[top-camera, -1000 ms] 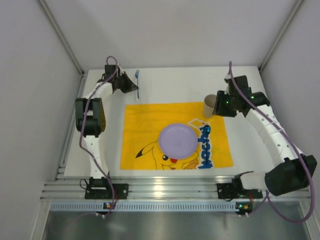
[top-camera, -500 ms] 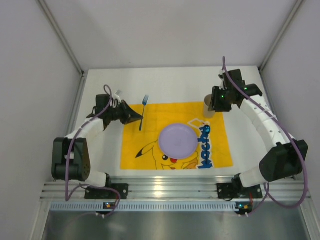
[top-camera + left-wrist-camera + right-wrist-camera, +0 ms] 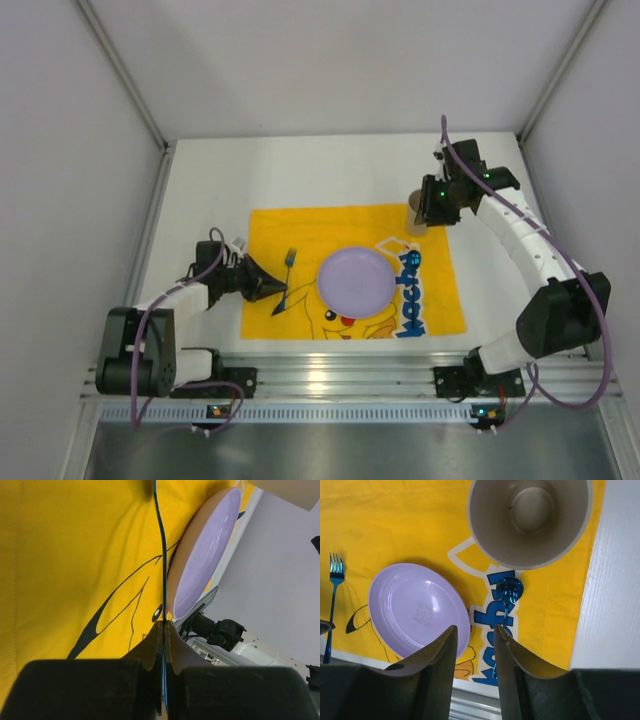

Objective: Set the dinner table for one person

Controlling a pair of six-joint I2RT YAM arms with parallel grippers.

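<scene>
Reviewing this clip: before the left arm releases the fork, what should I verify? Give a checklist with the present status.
1. Grip: left gripper shut on fork: ok.
2. Side: fork lies left of plate, with a gap between them: ok.
3. Contact: fork touching the mat: cannot tell.
4. Partner piece: spoon lies on the mat right of the plate: ok.
5. Clearance: right gripper open above cup, far from the fork: ok.
6. Cup upright: ok.

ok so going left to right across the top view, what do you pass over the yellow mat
blue fork, held by the left end effector → purple plate → tan cup
</scene>
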